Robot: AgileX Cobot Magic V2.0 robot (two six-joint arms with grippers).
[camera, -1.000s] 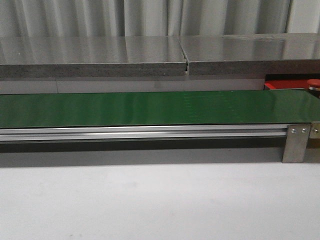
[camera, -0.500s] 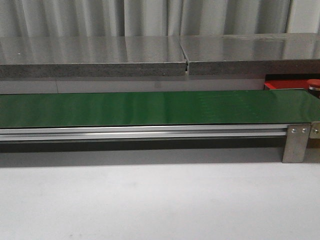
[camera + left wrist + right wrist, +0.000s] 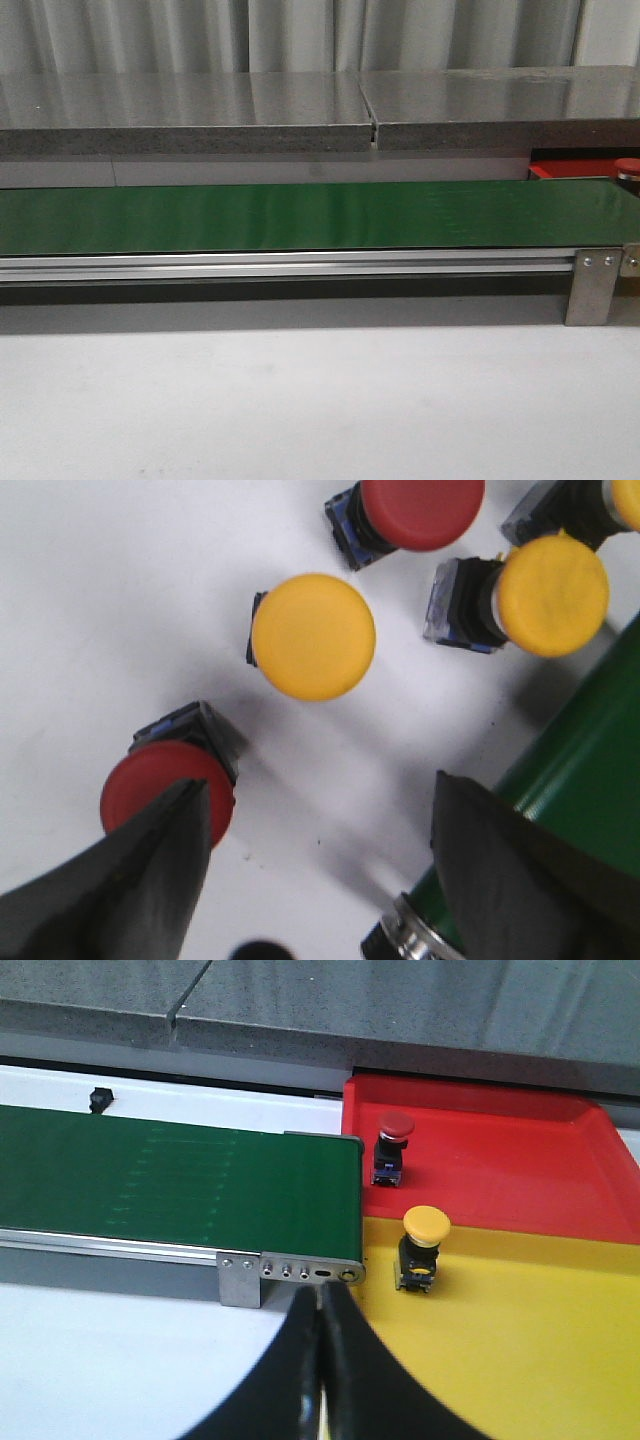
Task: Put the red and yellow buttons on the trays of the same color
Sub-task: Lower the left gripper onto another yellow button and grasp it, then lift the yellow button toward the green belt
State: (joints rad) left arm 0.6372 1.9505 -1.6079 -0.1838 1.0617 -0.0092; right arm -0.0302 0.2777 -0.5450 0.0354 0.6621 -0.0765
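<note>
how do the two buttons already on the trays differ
The red button stands on the red tray; the yellow button stands on the yellow tray. Red sits farther from the right pincer, yellow nearer. Both stand upright, cap up, on dark bases.

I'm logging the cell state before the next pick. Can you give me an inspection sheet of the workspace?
Surface: white table; green belt bare.
Job's things: red tray holds one red button; yellow tray holds one yellow button. More loose on the table: red button under finger, upright yellow button, others beyond.
Clutter: nothing seen.
Grippers: left end effector open over the loose buttons; right end effector shut, empty.
Cables: nothing seen.
Surroundings: grey shelf, curtain.
</note>
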